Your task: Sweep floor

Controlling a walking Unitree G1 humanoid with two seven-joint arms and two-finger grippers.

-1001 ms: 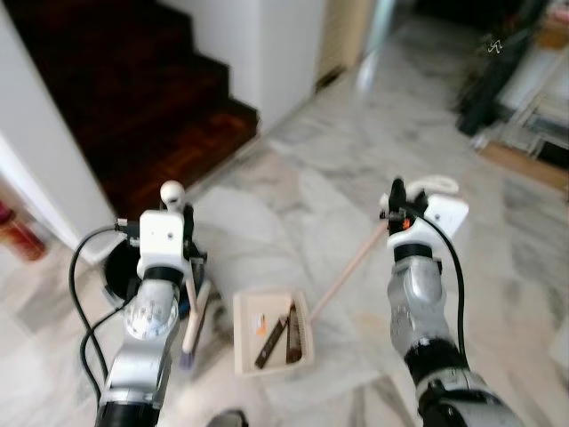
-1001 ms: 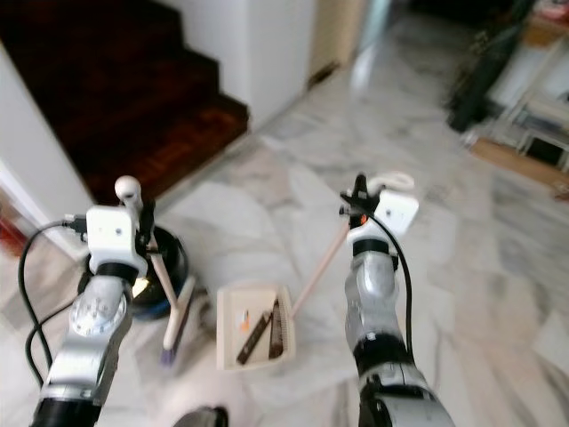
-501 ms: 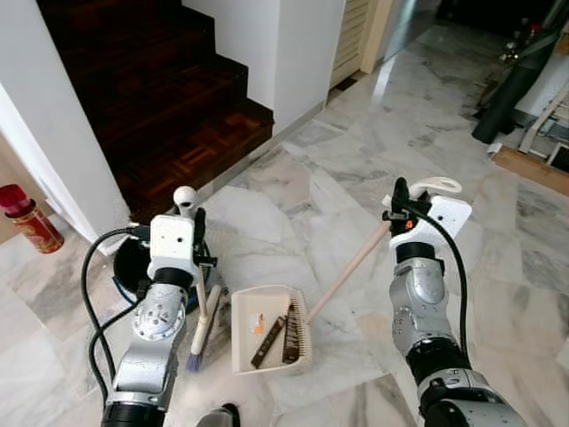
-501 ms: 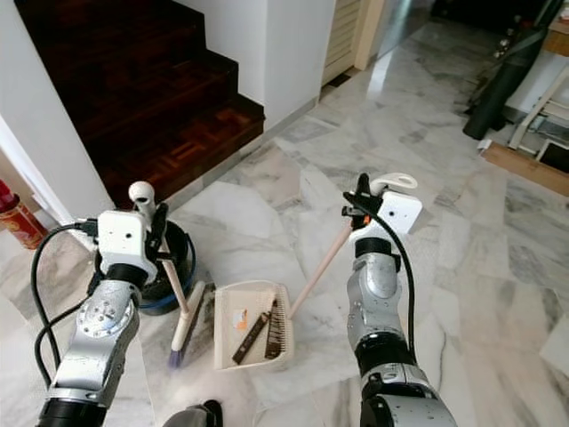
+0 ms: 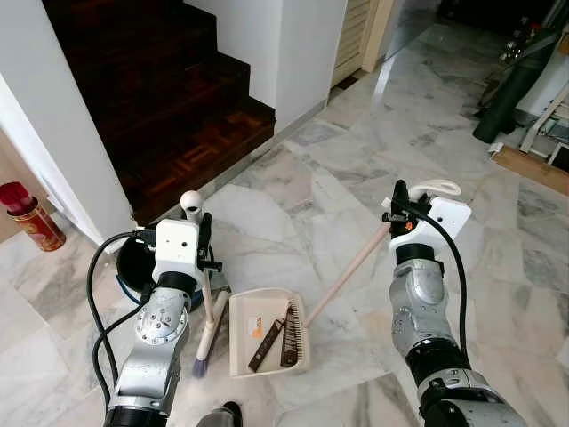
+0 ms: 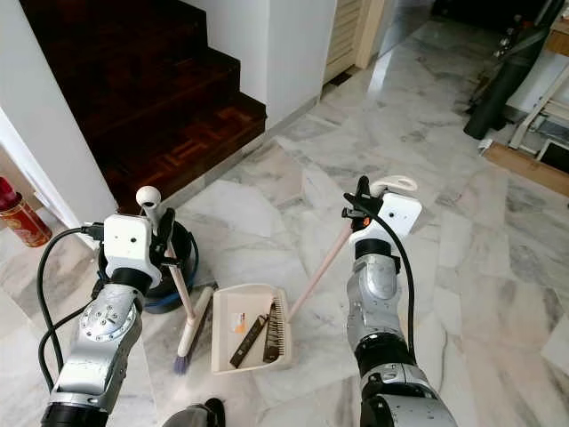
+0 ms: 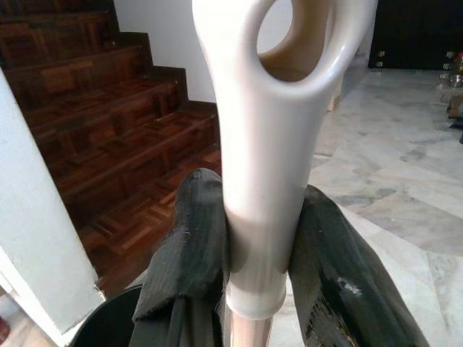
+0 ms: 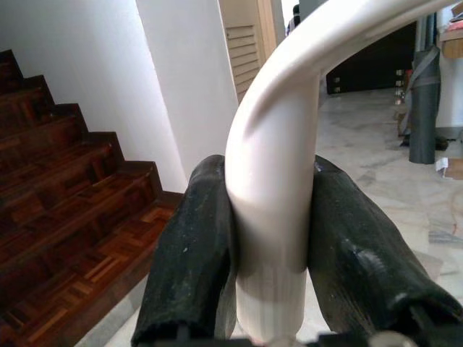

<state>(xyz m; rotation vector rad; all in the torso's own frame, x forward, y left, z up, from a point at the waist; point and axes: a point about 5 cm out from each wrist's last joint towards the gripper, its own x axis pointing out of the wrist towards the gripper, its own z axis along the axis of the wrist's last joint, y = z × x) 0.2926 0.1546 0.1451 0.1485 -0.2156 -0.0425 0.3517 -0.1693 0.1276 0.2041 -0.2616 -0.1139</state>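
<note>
My left gripper (image 5: 204, 237) is shut on the white broom handle (image 7: 264, 181), just under its looped top. The broom stands nearly upright, its head (image 5: 210, 338) with purple bristles on the marble floor at the left side of the cream dustpan (image 5: 242, 351). Dark strips (image 5: 277, 331) and a small orange scrap lie in the pan. My right gripper (image 5: 397, 204) is shut on the curved white top of the dustpan's long handle (image 8: 273, 217), whose pale stick (image 5: 348, 271) slants down to the pan's right rear corner.
A dark wooden staircase (image 5: 151, 98) rises at the back left beside a white wall (image 5: 311, 44). A black round bucket (image 5: 133, 262) sits behind the broom. A red can (image 5: 25, 218) stands far left. A dark bag (image 5: 511, 84) and shelving are at the back right.
The view has gone from blurred to steady. My left gripper and the broom have shifted a little right, closer to the dustpan. The right arm has held its place.
</note>
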